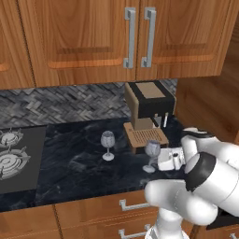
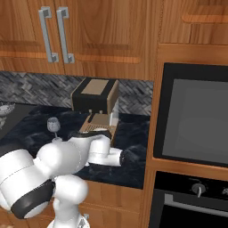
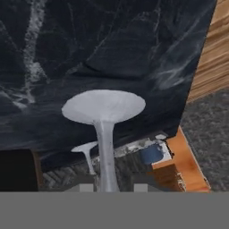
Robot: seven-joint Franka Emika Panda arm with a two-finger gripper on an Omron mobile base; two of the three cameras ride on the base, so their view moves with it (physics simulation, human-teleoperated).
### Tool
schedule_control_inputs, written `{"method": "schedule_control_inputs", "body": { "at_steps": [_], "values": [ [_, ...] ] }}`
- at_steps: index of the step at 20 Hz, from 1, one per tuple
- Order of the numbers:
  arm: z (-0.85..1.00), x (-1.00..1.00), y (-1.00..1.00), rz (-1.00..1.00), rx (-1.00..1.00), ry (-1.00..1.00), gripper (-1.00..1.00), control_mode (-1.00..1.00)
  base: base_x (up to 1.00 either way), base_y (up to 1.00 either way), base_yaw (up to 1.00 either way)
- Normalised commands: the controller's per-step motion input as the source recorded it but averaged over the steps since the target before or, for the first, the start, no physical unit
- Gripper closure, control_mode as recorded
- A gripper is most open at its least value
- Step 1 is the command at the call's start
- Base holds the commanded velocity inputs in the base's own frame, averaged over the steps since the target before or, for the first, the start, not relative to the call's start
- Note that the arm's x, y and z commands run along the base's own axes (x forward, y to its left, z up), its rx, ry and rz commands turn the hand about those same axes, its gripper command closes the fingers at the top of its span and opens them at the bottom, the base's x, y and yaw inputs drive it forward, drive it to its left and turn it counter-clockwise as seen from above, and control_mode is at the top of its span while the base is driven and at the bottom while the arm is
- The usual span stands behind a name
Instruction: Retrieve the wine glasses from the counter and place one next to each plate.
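Note:
Two wine glasses stand upright on the black counter [image 1: 79,158]. The far glass [image 1: 108,144] [image 2: 53,126] is left of centre. The near glass [image 1: 151,154] stands by the front right, and my gripper [image 1: 158,162] reaches in at its stem from the right. The hand view is rolled upside down: the near glass's round foot [image 3: 103,106] rests on the counter [image 3: 112,44] at the top. Its stem runs down between my gripper's [image 3: 112,188] two tips, with a thin gap on each side, so the jaws stand narrowly open around it. The far glass [image 3: 87,154] shows behind. The plates are out of view.
A brown coffee machine [image 1: 148,112] [image 2: 95,100] stands against the back wall just behind the near glass. The gas hob [image 1: 14,158] lies at the far left. A tall oven unit [image 2: 196,116] closes the counter's right end. Wall cabinets [image 1: 135,37] hang overhead.

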Motion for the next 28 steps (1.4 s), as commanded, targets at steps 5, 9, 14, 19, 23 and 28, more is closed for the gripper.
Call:
{"method": "schedule_control_inputs", "body": {
  "at_steps": [5,9,14,19,23,28],
  "values": [
    [0.17,-0.52,0.03,-0.11,0.21,-0.34,1.0,-1.0,0.0,0.0,0.0],
    [0.76,-0.41,0.22,-0.09,0.06,-0.45,1.0,-1.0,0.0,0.0,0.0],
    [0.99,-0.34,0.15,-0.05,0.0,-0.33,1.0,-1.0,0.0,0.0,0.0],
    [0.97,-0.47,0.07,-0.07,0.0,-0.16,1.0,-1.0,0.0,0.0,0.0],
    [0.89,-0.72,0.04,-0.18,0.0,0.0,1.0,-1.0,0.0,0.0,0.0],
    [0.82,-0.94,0.0,-0.17,0.0,0.0,1.0,-1.0,0.0,0.0,0.0]
  ]
}}
